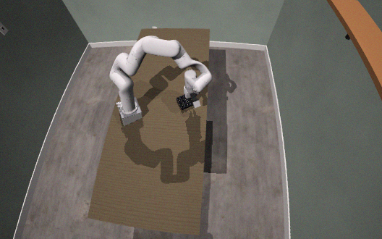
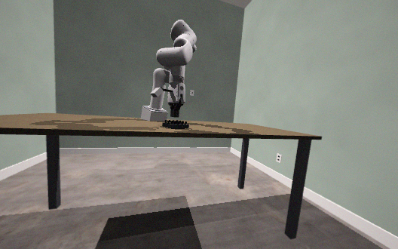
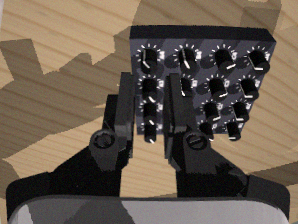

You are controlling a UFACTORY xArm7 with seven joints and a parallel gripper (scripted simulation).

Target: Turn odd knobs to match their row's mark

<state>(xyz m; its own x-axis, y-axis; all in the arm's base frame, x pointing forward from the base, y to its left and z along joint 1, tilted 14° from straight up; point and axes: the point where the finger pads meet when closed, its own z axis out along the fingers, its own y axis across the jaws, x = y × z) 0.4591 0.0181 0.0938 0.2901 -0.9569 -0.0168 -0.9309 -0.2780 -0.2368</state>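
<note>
One white seven-joint arm (image 1: 159, 46) (image 2: 174, 56), its base (image 1: 131, 117) (image 2: 154, 113) at the left of the top view, mounted on the wooden worktop (image 1: 145, 195) (image 2: 94, 120). Right of the base, at the arm's far end: one pair of black jaws (image 1: 192, 95) (image 2: 174, 115), parted by a modest gap and pinching nothing, poised above the box in the exterior view.

Below them: one black knob box (image 1: 185, 103) (image 2: 176, 125) (image 3: 200, 41), upright on the worktop, sixteen knobs in four files.

Contents, left to right in the wrist view:

Leftmost file, four knobs, framed by the jaws; top knob (image 3: 149, 58) with its white line toward the lower left (the others are too blurred to match mark for mark).

Second file, partly covered by one finger; top knob (image 3: 186, 58) in sight.

Third file, top knob (image 3: 224, 58), line toward the lower right.

Rightmost file, top knob (image 3: 258, 58).

Progress: no knob is gripped; which are corrected cannot be told. Work remaining: uncertain, though a turn in the leftmost file seems the likely business.
</note>
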